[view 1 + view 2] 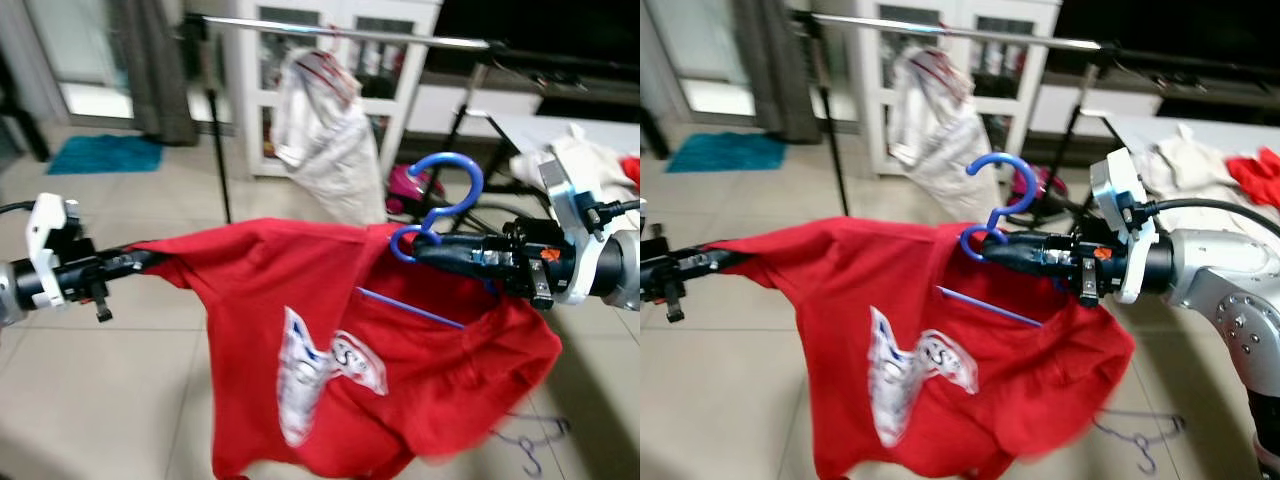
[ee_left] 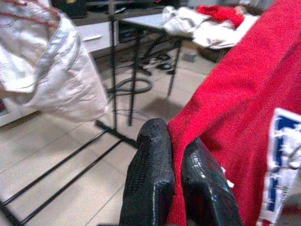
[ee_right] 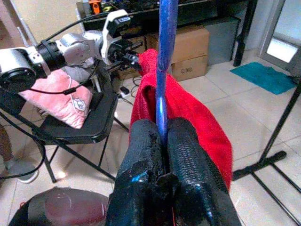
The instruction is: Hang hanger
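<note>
The right gripper (image 1: 425, 247) pinches the neck of a blue hanger (image 1: 445, 200), its fingers (image 3: 188, 155) closed tight on the plastic. A red T-shirt (image 1: 350, 350) drapes over the hanger, hiding most of its frame; one blue bar shows through the collar. The left gripper (image 2: 174, 174) clamps a fold of the shirt's far edge, holding it stretched out. Behind them, a clothes rail (image 1: 350, 33) carries a white garment (image 1: 325, 130). A second hanger (image 1: 1140, 435) on the floor is blurred.
</note>
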Tool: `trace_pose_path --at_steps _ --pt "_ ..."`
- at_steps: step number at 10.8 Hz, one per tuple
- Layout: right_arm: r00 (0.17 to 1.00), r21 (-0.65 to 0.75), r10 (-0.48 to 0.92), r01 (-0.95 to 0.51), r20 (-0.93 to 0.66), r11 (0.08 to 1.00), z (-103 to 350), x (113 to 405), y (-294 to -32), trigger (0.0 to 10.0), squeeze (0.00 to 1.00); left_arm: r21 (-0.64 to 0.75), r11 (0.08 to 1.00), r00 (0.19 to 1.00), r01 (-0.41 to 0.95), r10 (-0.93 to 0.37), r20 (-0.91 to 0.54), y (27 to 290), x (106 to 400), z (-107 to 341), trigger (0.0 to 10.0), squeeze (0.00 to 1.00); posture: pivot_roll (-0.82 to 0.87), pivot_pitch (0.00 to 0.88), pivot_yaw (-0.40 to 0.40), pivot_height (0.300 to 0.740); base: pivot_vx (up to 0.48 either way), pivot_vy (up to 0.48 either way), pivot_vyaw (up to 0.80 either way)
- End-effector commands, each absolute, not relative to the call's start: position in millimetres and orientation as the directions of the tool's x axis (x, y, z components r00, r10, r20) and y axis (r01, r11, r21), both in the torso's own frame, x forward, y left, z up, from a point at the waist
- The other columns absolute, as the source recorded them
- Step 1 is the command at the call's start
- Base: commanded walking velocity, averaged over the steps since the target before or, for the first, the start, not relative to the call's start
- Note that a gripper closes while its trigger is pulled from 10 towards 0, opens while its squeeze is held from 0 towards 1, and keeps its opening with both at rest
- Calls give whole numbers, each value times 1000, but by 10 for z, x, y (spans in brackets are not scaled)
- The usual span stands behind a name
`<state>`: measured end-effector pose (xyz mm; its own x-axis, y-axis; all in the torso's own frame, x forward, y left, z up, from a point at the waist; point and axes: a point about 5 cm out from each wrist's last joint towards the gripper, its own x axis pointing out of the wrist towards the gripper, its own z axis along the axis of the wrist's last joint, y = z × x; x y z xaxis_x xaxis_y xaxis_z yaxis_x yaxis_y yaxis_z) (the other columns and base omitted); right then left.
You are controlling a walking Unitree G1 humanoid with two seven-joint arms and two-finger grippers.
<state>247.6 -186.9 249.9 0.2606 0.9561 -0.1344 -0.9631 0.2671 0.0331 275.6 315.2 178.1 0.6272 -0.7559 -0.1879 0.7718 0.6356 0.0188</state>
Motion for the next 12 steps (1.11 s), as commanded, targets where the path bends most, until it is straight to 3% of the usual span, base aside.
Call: trace_pose_path --at_steps 1,5,7,8,10,11,12 --pt "281 4 949 -959 -146 284 2539 2484 -1917 10000 0 76 694 693 716 -694 -196 3304 2755 1850 0 0 -60 0 -63 740 0 0 0" --pt "283 2 947 -958 -153 286 2536 2494 -1933 10000 0 122 782 780 611 -569 -259 3536 2675 1751 0 0 -62 0 -68 740 0 0 0" --pt "278 4 947 -959 -159 283 2533 2502 -1939 10000 0 221 871 888 439 -382 -255 3758 2698 1765 0 0 -57 0 -81 740 0 0 0" --pt "271 6 949 -961 -160 276 2525 2500 -1928 10000 0 216 884 904 415 -375 -206 3751 2735 1811 0 0 -57 0 -81 740 0 0 0" --pt "256 12 953 -965 -163 261 2502 2499 -1885 10000 0 174 842 859 510 -490 -146 3534 2820 1819 0 0 -55 0 -86 740 0 0 0" --pt "252 14 954 -966 -164 258 2495 2501 -1873 10000 0 174 834 852 523 -503 -148 3462 2875 1806 10000 0 -56 0 -85 740 0 0 0" --pt "250 17 954 -966 -166 256 2487 2499 -1866 10000 0 159 819 834 551 -534 -137 3377 2925 1812 10000 1000 -60 0 -81 740 0 0 0"
